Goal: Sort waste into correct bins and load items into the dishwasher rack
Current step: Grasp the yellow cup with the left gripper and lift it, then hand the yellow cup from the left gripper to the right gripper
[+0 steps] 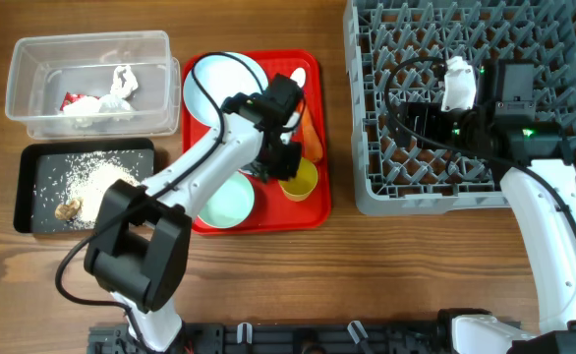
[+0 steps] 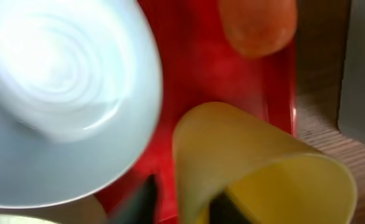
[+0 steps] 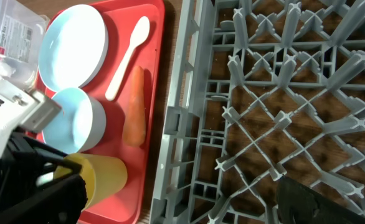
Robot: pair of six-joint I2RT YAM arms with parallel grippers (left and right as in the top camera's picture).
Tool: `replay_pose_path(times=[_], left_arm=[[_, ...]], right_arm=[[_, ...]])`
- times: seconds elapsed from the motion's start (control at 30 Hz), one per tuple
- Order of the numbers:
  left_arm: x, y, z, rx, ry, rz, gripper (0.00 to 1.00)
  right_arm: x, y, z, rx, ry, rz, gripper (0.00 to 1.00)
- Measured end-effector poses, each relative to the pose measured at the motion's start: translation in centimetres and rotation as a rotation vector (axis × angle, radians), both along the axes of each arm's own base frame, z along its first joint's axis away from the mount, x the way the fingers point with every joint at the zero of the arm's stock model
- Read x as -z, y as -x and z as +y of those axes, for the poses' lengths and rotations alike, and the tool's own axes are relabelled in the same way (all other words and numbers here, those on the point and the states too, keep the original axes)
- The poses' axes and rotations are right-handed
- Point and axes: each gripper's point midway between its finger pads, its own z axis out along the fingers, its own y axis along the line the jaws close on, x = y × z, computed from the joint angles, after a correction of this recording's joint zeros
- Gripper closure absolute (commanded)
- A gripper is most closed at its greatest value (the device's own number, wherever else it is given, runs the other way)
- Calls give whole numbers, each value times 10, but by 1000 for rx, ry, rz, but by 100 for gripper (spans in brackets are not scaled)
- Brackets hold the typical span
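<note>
— What does the overhead view give you?

— The left gripper (image 1: 290, 169) is down on the red tray (image 1: 313, 214), its tips at the yellow cup (image 1: 301, 182). The carrot (image 1: 311, 133) lies just beyond it. The pale green bowl (image 1: 226, 200) sits back beside its arm, and the blue plate (image 1: 224, 79) is further off on the same tray. The right gripper (image 1: 416, 123) hangs over the grey rack (image 1: 553, 39) with its jaws spread wide and nothing in them.

— And the bins?

— Well apart from both grippers. The clear tub (image 1: 32, 54) has the white tissue (image 1: 119, 84) and the red wrapper (image 1: 72, 99) in it. The black tray (image 1: 32, 162) beside it holds the rice (image 1: 96, 177) and a brown scrap (image 1: 69, 208).

— What about the left wrist camera?

— One of its fingers (image 2: 223, 208) is inside the cup's mouth and the other is outside, with the cup's wall between them. They're close together, but a sliver of red shows by the outer one, so I can't tell if they're pinching. The small blue bowl (image 2: 58, 93) is just beside the gripper, and the carrot is ahead.

— The right wrist?

— The rack's pegs are directly beneath it. Past the rack's edge lie the tray, the white spoon (image 3: 127, 56), the carrot, the bowl and the cup, with the left gripper at the cup.
</note>
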Motion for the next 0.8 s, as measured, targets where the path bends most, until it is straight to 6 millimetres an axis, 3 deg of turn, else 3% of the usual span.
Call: replay_pose_path(times=[0.17,0.3,0.37,0.5,0.63,0.67,0.8], left_arm=[[-1,-10,14,-107,19,20,96],[-11,-11,8,-145,125,76,96],[-28,-17,-2,-160,246,108,96],[-90,-46,-21,-152,669,134,96],[-155,-62,-14,-79,1069,138,96],[-172,-61,-13,-39,1165,144,96],[-195,-55,-17,28,1287,175,96]], right_arm=[[0,0,0,0,0,0,0],[-1,1,3,3,-26,8,0],[-4,1,8,-13,-56,6,0],[-20,-1,29,-92,-169,-44,0],[-62,-8,61,-257,-355,-189,0],[-81,-8,71,-331,-416,-259,0],[-113,3,99,-493,-519,-357,0]])
